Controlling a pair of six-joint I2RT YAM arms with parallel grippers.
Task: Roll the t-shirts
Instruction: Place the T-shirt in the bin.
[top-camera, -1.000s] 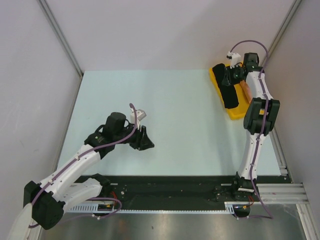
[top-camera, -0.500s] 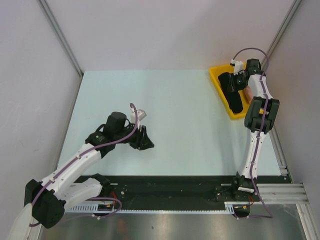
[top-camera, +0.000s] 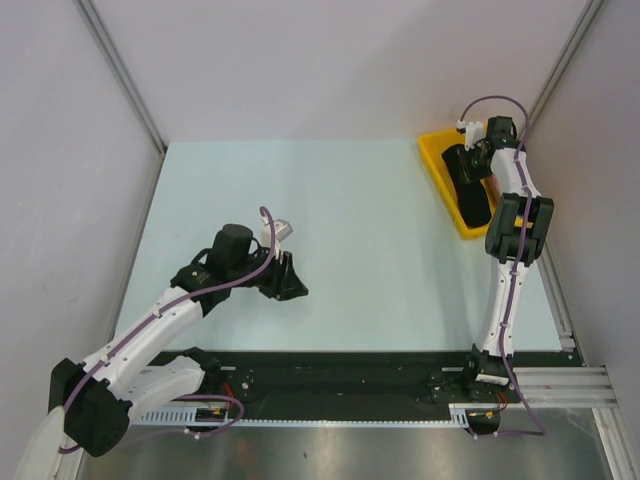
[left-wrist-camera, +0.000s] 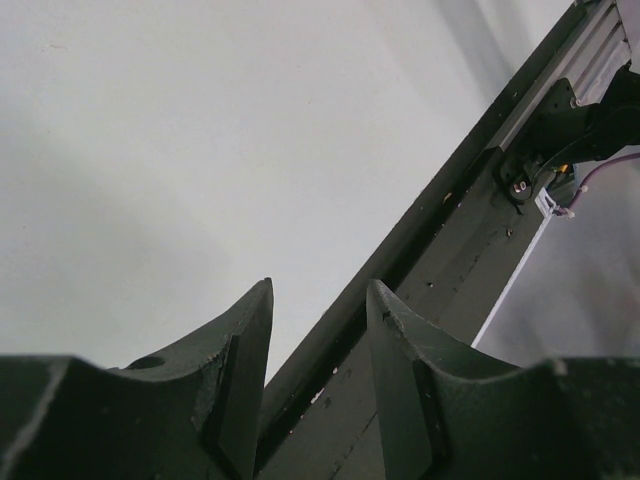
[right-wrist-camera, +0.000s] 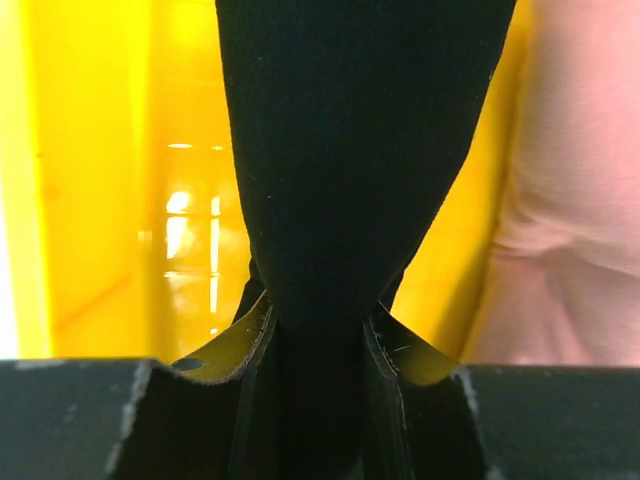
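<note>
The right gripper (right-wrist-camera: 318, 318) reaches over the yellow tray (top-camera: 436, 150) that sits at the far right corner of the table (top-camera: 340, 210), and its jaws are pinched tight on a bunched part of the black t-shirt (right-wrist-camera: 360, 130). The cloth narrows to a neck where the two fingers squeeze it and widens out beyond them. From above, the dark shirt lies as a long bundle inside the tray, running along its length, with the gripper partway along it. Just beside the black cloth, on its right in the wrist view, lies the pink roll (right-wrist-camera: 585, 200), also in the tray; whether the two touch I cannot tell. The left gripper (left-wrist-camera: 318, 292) hangs low over the near left part of the table, well apart from the tray, its jaws standing partly apart with nothing between them, pointing toward the dark rail (left-wrist-camera: 450, 250) at the table's near edge.
</note>
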